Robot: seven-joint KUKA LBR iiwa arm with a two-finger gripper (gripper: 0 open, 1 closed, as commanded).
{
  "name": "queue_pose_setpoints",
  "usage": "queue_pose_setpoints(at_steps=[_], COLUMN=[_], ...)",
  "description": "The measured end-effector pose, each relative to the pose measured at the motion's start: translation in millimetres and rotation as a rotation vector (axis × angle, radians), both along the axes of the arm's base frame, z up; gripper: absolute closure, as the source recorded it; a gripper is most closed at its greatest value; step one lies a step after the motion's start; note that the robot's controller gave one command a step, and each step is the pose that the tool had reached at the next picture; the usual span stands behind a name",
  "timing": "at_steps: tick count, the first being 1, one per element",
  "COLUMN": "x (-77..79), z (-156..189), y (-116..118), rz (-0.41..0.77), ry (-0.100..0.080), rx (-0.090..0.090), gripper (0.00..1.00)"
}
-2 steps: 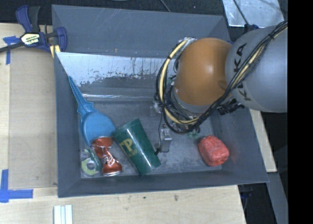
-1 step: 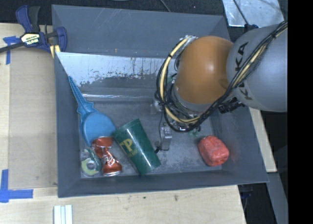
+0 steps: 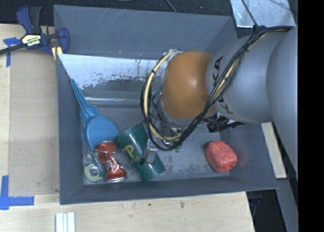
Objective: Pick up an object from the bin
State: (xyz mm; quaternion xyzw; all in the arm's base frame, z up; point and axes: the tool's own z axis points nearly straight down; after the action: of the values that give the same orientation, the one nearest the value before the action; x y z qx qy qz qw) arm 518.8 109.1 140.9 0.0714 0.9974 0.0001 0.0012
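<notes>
My gripper (image 3: 149, 154) reaches down from under the orange wrist cover, low in the front middle of the bin. It sits on or just above the right end of a dark green can-like package (image 3: 130, 148) with a yellow letter on it, which lies tilted on the bin floor. Whether it touches the package is hidden by the wrist. Just left of the package lies a crushed red and white can (image 3: 112, 162).
A blue long-handled scoop (image 3: 95, 126) lies along the left wall. A small greenish round thing (image 3: 92, 172) sits in the front left corner. A red rough lump (image 3: 220, 156) lies at the front right. The arm and its cables cover the bin's middle and right.
</notes>
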Motion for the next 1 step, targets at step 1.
queue_pose_setpoints(at_steps=[1], x=[-22.1], z=[-12.4], y=[-2.6], rz=[-0.008], ry=[-0.001], rx=[0.002], gripper=[0.00])
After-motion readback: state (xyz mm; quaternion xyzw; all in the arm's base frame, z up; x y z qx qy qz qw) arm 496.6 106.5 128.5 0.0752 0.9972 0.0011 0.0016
